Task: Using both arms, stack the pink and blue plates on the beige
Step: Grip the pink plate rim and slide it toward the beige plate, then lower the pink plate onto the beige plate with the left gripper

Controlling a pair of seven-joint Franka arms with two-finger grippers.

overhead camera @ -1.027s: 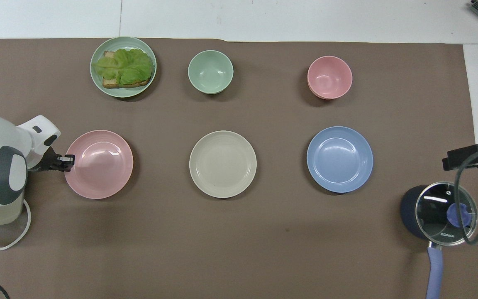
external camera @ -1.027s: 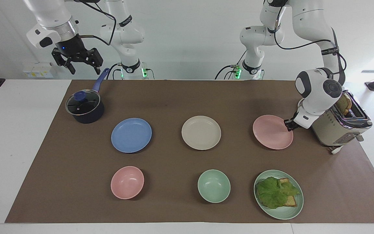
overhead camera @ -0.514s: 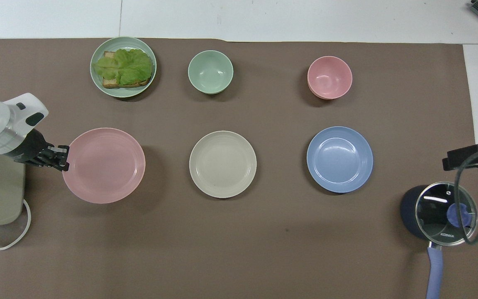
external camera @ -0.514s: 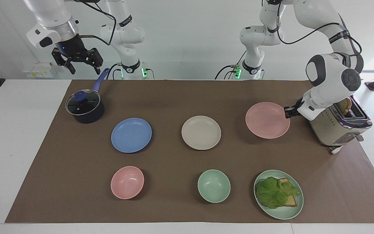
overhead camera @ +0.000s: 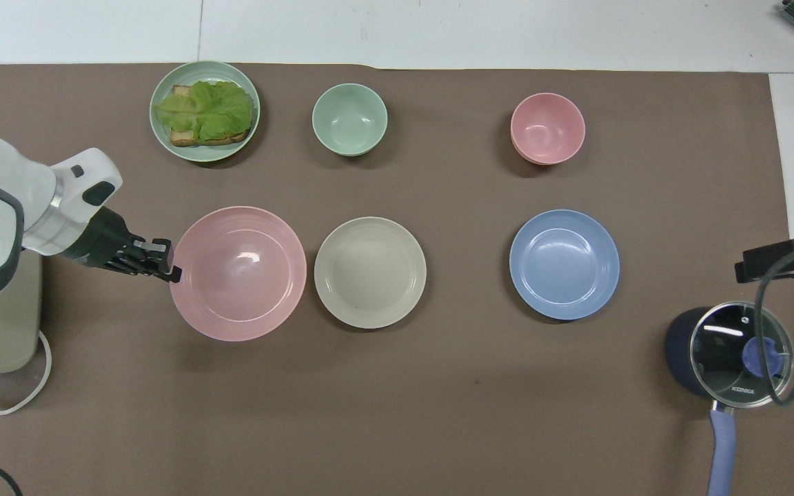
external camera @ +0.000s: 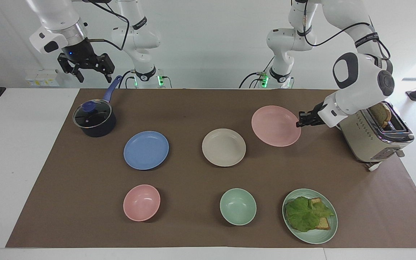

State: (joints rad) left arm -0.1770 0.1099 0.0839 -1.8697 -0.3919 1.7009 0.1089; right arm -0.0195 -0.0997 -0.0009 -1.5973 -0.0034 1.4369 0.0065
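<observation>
One pink plate [external camera: 275,125] hangs above the tabletop [external camera: 193,108] beside the beige plate [external camera: 224,147], its rim clamped in the left gripper [external camera: 299,123]. The blue plate [external camera: 146,150] lies flat near a pot [overhead camera: 728,351] lettered "KONKA". The right gripper [external camera: 89,70] waits apart, high up near the pot.

A pastel pink round matte plate [external camera: 275,125], a cream-beige round matte plate [external camera: 224,147] and a medium blue round matte plate [external camera: 146,150] show plain, unpatterned colours against the flat brown paper mat [external camera: 193,104] on the white table [external camera: 20,126].
</observation>
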